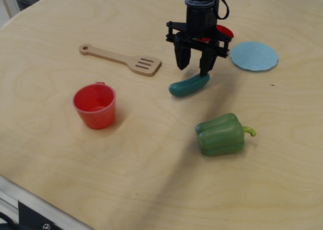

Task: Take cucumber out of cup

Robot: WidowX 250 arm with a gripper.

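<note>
The cucumber is seen lying flat on the worktop, well right of the empty cup, its long axis slanting up to the right, directly beneath the pincer, whose jaws are spread and hold nothing.

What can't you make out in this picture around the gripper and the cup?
- Red chili pepper: mostly hidden behind the gripper.
- Cup handle: only a sliver shows past the far rim.
- Whether a fingertip touches the cucumber: single view, cannot tell.
</note>
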